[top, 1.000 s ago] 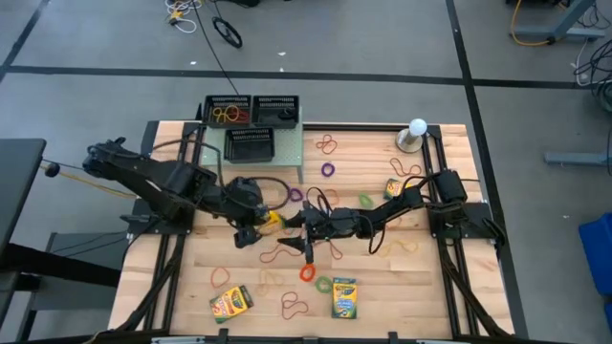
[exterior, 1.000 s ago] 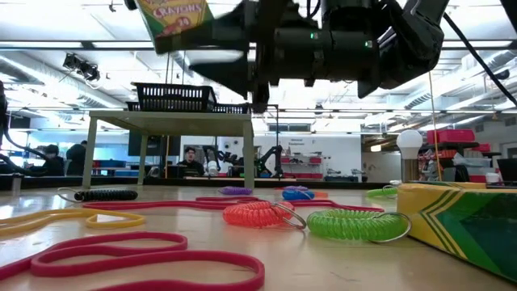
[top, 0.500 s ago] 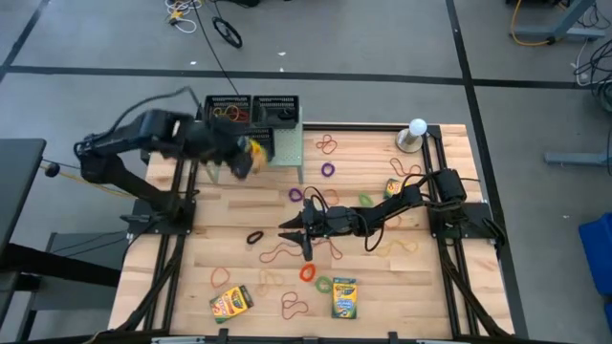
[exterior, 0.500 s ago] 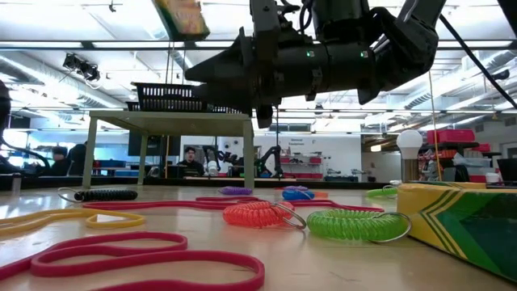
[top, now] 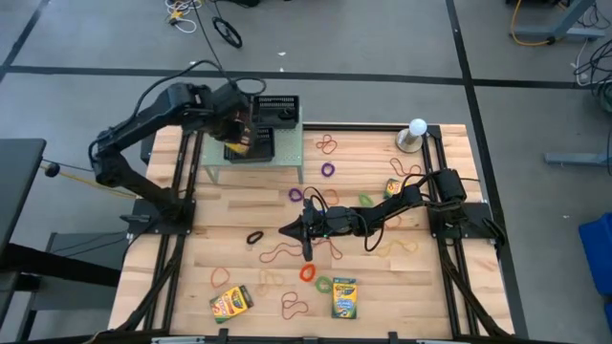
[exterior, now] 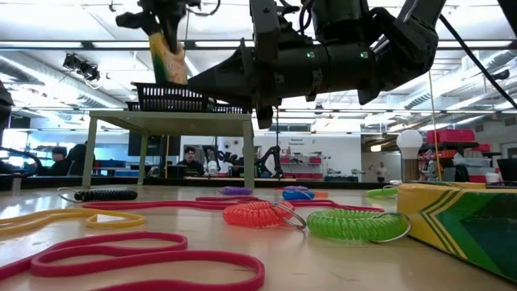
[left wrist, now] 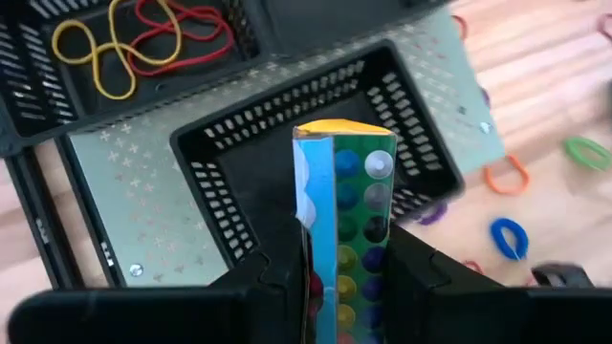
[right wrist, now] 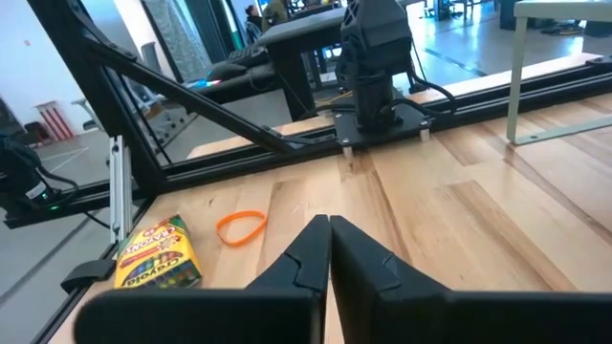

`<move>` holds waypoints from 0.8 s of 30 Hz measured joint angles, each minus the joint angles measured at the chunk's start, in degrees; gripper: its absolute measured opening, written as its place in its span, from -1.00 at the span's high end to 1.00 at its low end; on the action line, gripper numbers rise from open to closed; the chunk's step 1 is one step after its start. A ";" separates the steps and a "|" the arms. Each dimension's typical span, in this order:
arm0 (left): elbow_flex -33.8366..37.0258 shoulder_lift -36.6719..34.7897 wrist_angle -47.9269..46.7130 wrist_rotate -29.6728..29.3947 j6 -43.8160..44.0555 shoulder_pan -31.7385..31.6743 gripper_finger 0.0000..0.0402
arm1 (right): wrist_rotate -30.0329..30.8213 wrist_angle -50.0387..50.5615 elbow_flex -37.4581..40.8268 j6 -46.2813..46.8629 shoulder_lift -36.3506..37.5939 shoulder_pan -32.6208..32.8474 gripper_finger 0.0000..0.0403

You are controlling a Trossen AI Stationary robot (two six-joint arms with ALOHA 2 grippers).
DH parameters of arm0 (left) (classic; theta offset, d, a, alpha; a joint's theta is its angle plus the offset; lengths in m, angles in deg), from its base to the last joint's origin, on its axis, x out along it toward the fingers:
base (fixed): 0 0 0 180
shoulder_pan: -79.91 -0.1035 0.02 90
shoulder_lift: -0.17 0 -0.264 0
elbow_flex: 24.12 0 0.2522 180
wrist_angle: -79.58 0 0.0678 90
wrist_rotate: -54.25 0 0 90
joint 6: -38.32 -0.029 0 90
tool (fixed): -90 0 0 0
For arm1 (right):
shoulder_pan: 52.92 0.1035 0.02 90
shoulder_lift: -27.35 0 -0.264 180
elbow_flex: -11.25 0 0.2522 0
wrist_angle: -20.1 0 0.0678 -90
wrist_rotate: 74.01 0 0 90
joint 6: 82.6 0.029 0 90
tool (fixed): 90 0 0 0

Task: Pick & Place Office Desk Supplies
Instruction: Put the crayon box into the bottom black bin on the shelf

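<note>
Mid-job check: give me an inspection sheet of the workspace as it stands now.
Surface: wooden table, bare patches between items.
Job's things: rubber bands scattered; two crayon boxes near the front edge, another on the right; mesh trays on the shelf, one with bands.
Clutter: white ball on stand.
Grippers: left gripper shut on a crayon box above the front tray; right gripper shut, empty, mid-table.
Cables: black lead on the floor.
Surroundings: people far behind.
</note>
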 joint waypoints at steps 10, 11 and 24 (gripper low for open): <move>-0.48 3.67 -0.31 0.53 0.82 -5.98 0.53 | -1.37 0.03 0.00 -1.15 -0.04 0.00 0.93; -0.48 4.02 -0.64 0.62 1.46 -6.09 0.53 | -1.38 0.06 0.00 -1.34 -0.04 0.00 0.93; -0.48 9.31 -2.64 -0.87 5.81 -5.93 0.53 | -2.90 0.07 0.00 -1.52 -0.07 0.20 0.93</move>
